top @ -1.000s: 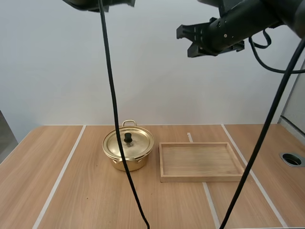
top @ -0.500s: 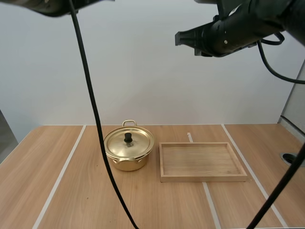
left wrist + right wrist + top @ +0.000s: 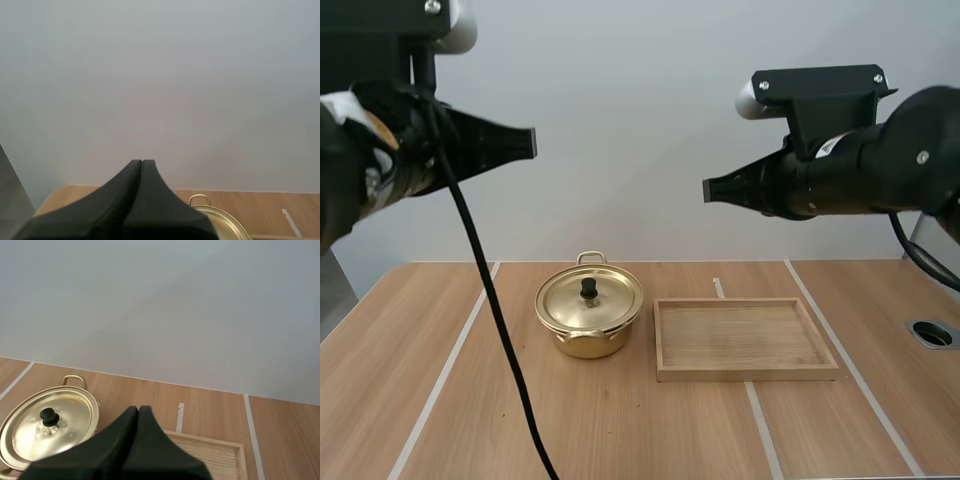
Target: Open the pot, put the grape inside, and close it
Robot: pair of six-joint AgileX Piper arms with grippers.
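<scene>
A gold pot point(image 3: 588, 318) stands on the table with its lid point(image 3: 590, 298) on, a black knob point(image 3: 588, 288) at the lid's centre. My left gripper point(image 3: 527, 143) hangs high above the table's left side, shut, its fingers point(image 3: 141, 172) forming one dark wedge with the pot's rim point(image 3: 220, 220) just beyond. High over the tray is my right gripper point(image 3: 710, 190), also shut; its fingers point(image 3: 138, 417) lie together, with the lidded pot point(image 3: 48, 426) and knob point(image 3: 48, 415) beside them. I see no grapes.
An empty wooden tray point(image 3: 745, 338) lies right of the pot, also near my right fingers point(image 3: 215, 450). White tape lines cross the table point(image 3: 450, 400). A round hole point(image 3: 932, 333) sits at the table's right edge.
Both arms have swung down into the high view, the left from the top edge, the right lower and level. Pot and tray have not moved.
</scene>
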